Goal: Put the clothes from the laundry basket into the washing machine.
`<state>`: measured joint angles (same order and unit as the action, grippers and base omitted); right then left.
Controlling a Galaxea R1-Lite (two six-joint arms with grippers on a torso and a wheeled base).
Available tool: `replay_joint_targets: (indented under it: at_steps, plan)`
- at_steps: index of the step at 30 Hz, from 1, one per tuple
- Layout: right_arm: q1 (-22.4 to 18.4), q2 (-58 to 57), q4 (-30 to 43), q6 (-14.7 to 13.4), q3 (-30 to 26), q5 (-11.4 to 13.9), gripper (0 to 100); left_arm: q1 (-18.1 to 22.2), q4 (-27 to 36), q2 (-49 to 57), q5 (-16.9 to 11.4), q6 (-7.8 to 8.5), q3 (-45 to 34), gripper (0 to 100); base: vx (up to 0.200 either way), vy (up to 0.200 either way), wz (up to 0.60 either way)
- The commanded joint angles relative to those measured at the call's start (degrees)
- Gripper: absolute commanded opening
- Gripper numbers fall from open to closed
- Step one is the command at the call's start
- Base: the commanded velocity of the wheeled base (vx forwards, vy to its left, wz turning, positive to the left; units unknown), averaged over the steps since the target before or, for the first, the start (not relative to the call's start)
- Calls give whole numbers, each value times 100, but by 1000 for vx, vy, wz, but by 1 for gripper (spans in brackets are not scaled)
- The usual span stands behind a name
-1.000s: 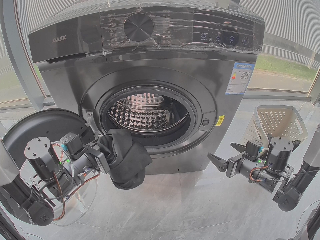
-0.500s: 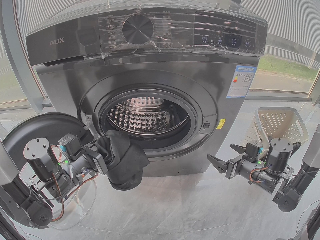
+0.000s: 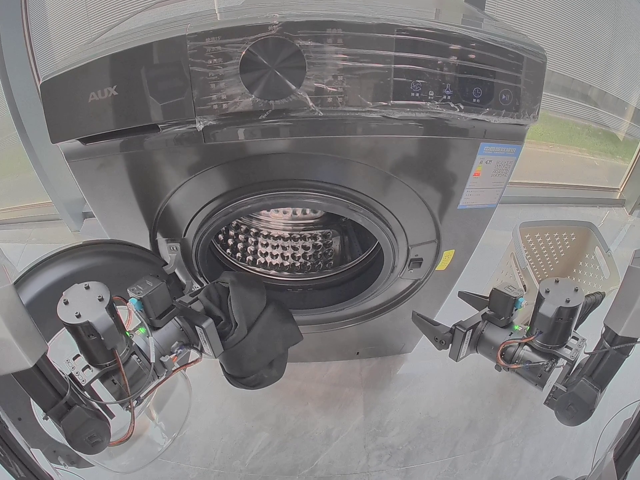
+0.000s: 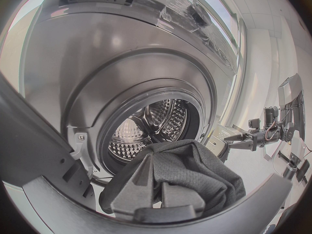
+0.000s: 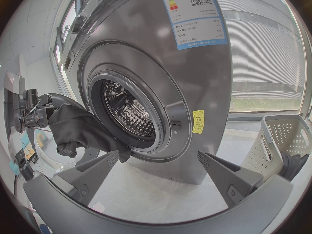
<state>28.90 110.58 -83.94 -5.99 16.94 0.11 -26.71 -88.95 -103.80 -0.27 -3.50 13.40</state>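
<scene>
At the mouth of the one washing machine, a single black garment hung bunched from the left gripper, whose two fingers were clamped on the cloth. The garment sat just outside the lower left of the round opening, its top fold against the door ring and its lower end drooping free above the pale floor. None of it lay inside the steel drum. The machine's one door stood swung wide to the robot's left, behind that arm.

On the robot's right, the right gripper hovered well apart from the machine's front, its two fingers spread wide with nothing between them. Just behind it stood one white perforated laundry basket, on the floor beside the machine's right corner. In the right wrist view, a dark shape showed at the basket's near rim; I could not tell what it was.

The machine's front carried one round dial and two stickers, one blue-edged and one small yellow.
</scene>
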Motion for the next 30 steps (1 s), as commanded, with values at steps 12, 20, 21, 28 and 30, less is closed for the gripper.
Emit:
replay_joint_targets:
  at_steps: [12,20,21,28,30]
  plan:
    - [247,-1,-43,1,-139,24,100,-484,-25,-342,62,-46,348,0,0,0,0]
    - [344,-1,-61,1,-139,42,100,-616,1,-1397,282,-19,1587,0,0,0,0]
    - [370,-1,-61,1,-139,33,100,-616,-8,-1520,282,-19,1666,0,0,0,0]
    - [414,-37,-61,1,-139,33,100,-669,1,-2346,308,-90,2545,0,0,0,0]
    - [414,-45,-61,1,-139,33,100,-660,36,-2478,308,-90,2756,0,0,0,0]
